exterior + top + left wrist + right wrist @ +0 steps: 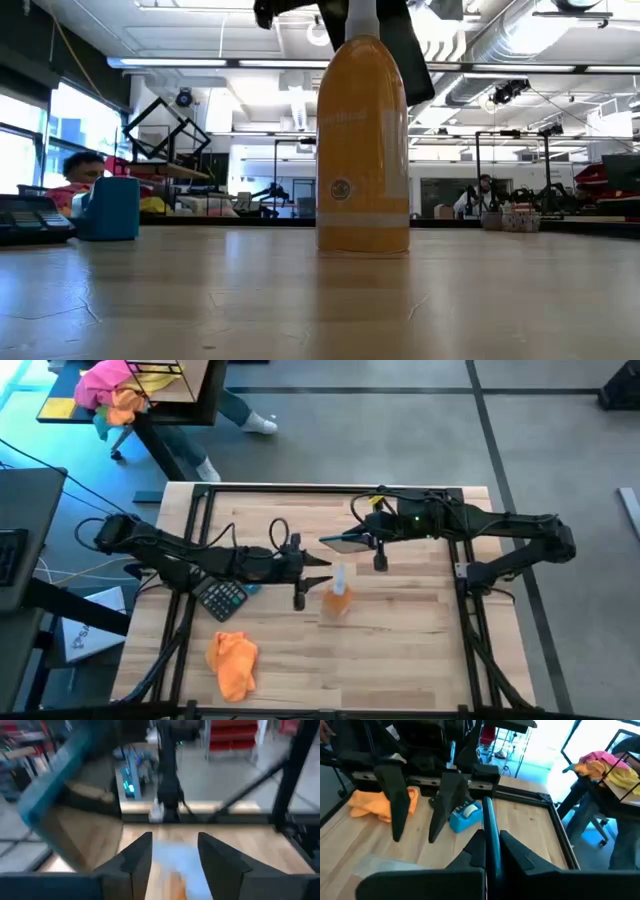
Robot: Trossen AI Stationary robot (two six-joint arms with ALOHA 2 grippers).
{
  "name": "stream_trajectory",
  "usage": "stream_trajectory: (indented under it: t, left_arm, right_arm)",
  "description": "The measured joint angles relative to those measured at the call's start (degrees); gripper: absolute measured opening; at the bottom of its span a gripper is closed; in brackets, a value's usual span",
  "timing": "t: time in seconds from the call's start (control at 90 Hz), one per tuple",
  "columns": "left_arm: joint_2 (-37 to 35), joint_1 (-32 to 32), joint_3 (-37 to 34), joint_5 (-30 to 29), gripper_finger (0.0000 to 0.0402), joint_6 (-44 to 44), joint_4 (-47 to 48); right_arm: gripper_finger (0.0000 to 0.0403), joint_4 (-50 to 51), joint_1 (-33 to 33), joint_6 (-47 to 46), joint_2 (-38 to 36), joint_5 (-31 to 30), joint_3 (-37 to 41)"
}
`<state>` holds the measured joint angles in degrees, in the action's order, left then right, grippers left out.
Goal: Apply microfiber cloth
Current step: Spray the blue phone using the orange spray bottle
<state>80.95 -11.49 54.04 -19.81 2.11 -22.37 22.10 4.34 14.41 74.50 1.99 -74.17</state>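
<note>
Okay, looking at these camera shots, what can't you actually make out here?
- Microfiber cloth: absent from the low view; in the right wrist view the left gripper covers part of it.
- Spray bottle: top cut off by the low view's upper edge; label too blurred to read.
- Calculator: partly under the left arm in the high view.
- Left wrist view: motion blur smears the table ahead.
- Right gripper: the thin dark object it holds cannot be identified.

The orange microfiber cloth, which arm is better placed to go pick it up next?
Probably the left: the microfiber cloth lies on its side, just past the calculator. The left gripper is open; the right gripper holds a flat object.
</note>
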Motion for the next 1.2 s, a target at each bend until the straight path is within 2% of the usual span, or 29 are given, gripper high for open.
stream_trajectory:
  t: [0.078,0.233,0.367,0.544,0.667,0.789,1.0,1.089,1.2]
  left_arm:
    - [-0.19,0.0,0.09,-0.26,0.0154,-0.72,-1.07]
    - [-0.05,0.0,0.04,3.71,0.0156,-0.52,-0.54]
    - [-0.07,-0.02,0.0,2.28,0.0165,-0.76,1.42]
    - [-0.22,0.22,0.0,1.88,0.0217,-4.48,2.05]
    - [-0.2,0.22,0.0,0.26,0.0262,-4.0,2.84]
    - [-0.22,-0.21,0.0,1.01,0.0302,-3.98,5.3]
    - [-0.07,-0.63,-0.02,3.02,0.0327,-4.87,11.94]
    - [0.0,-0.61,-2.05,3.14,0.0328,-4.94,9.43]
    - [0.44,0.42,-6.93,5.92,0.0328,-4.97,-0.73]
  right_arm:
    - [0.0,0.04,0.0,0.0,0.0,-0.29,0.0]
    - [0.0,0.15,0.0,-0.01,0.0,-0.32,0.0]
    - [0.0,0.82,0.0,-0.46,0.0,-0.3,0.0]
    - [0.0,1.75,0.0,-1.7,0.09,-0.32,0.0]
    - [0.0,2.05,0.0,-1.95,0.09,-0.31,0.0]
    - [0.0,2.06,0.0,-1.96,0.09,-0.29,0.0]
    - [0.0,2.11,0.0,-2.58,0.09,-0.27,0.0]
    - [0.0,2.18,0.0,-2.56,0.11,-0.27,0.0]
    - [0.0,2.18,0.0,-2.58,0.13,-0.27,0.0]
